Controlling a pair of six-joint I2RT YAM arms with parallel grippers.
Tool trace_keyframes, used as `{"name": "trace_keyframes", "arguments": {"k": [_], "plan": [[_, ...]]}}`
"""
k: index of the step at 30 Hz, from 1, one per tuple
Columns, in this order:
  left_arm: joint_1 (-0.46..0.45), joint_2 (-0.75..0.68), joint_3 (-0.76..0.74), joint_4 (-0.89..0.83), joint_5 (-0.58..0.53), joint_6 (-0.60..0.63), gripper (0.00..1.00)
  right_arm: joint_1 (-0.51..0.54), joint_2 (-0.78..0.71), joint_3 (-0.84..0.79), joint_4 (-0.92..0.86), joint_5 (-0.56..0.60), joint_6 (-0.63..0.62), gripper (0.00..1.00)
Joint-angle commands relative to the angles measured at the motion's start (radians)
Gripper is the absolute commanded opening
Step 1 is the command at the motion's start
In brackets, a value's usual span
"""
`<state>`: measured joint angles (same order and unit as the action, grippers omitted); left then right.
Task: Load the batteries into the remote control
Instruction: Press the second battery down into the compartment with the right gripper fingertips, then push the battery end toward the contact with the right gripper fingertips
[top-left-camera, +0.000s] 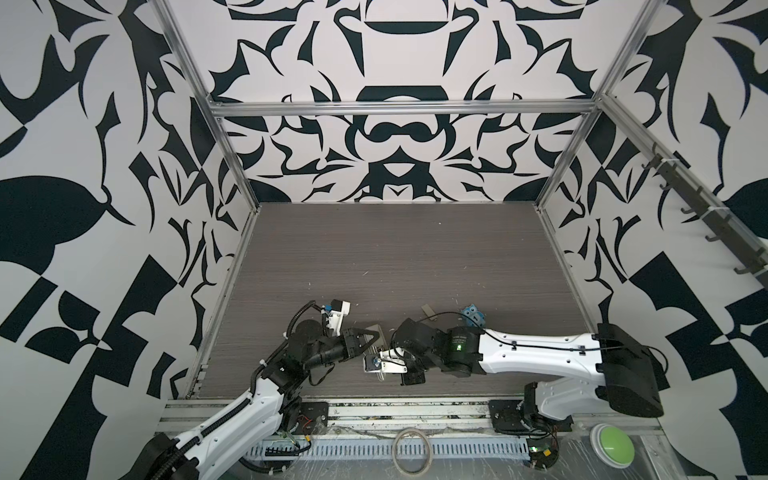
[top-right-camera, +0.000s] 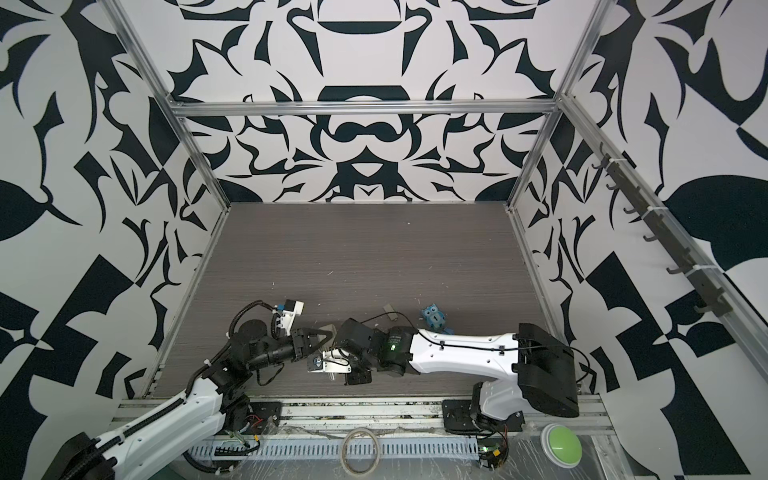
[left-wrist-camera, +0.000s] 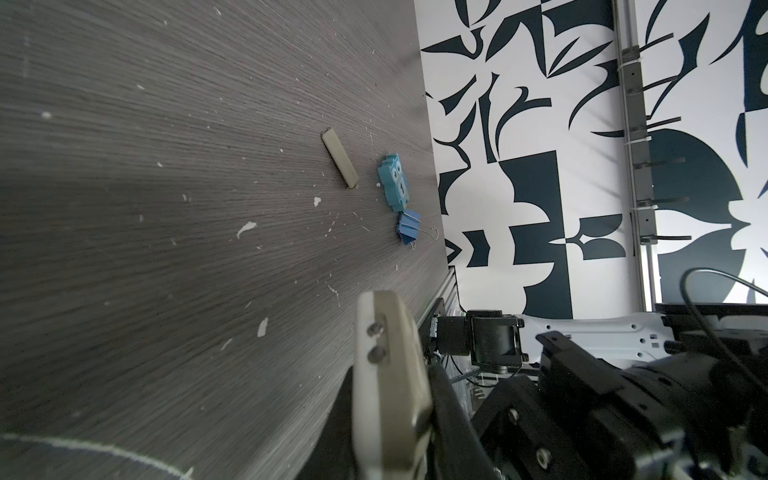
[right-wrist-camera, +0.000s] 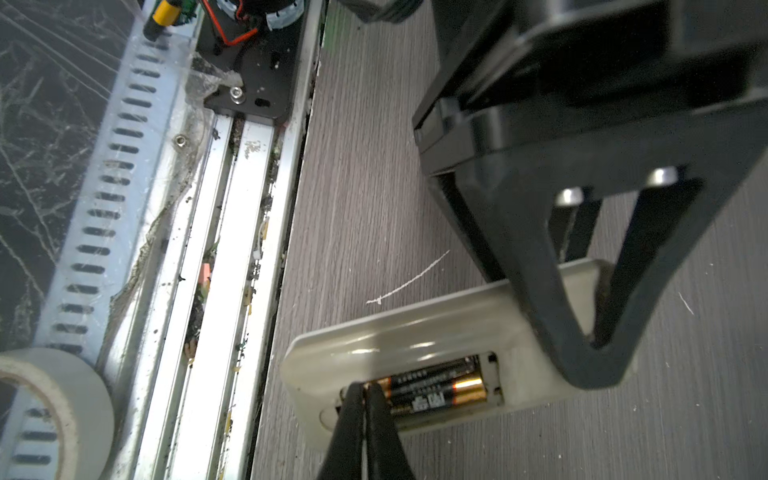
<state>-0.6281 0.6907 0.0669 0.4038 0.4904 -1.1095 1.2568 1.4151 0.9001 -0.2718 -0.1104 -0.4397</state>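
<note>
Right gripper (right-wrist-camera: 365, 388) is pinching fully closed, gripping nothing, with its thin black tips touching one end of the batteries (right-wrist-camera: 436, 388). Both cells are lying side by side in the open bay of the remote control (right-wrist-camera: 415, 340), glossy black cylinders with copper bands. Left gripper (right-wrist-camera: 544, 324) is clamping the other end of that smooth beige, round-cornered shell. In both top views it's all sitting around 6 o'clock on the grey woodgrain table (right-wrist-camera: 353, 166), with the arms reaching in from 9 and 3.
</note>
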Motion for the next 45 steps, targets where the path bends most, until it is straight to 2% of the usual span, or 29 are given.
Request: {"name": "trace_keyframes", "arguments": {"k": [1, 4, 28, 33, 39, 45], "plan": [[-0.013, -0.011, 0.034, 0.121, 0.112, -0.04, 0.0, -0.011, 0.019, 0.014, 0.059, 0.097, 0.009, 0.05], [-0.013, -0.011, 0.036, 0.118, 0.114, -0.039, 0.0, -0.012, 0.026, 0.017, 0.058, 0.105, 0.013, 0.0], [-0.013, -0.031, 0.039, 0.077, 0.099, -0.023, 0.0, -0.013, 0.067, 0.047, 0.021, 0.182, 0.043, 0.0], [-0.013, -0.035, 0.04, 0.041, 0.084, -0.009, 0.0, -0.012, -0.015, 0.026, 0.033, 0.112, 0.054, 0.0], [-0.013, -0.032, 0.038, 0.031, 0.075, -0.001, 0.0, -0.012, -0.124, -0.028, 0.049, 0.121, 0.064, 0.0], [-0.013, -0.022, 0.04, 0.035, 0.078, 0.002, 0.0, -0.011, -0.107, -0.024, 0.029, 0.11, 0.043, 0.0]]}}
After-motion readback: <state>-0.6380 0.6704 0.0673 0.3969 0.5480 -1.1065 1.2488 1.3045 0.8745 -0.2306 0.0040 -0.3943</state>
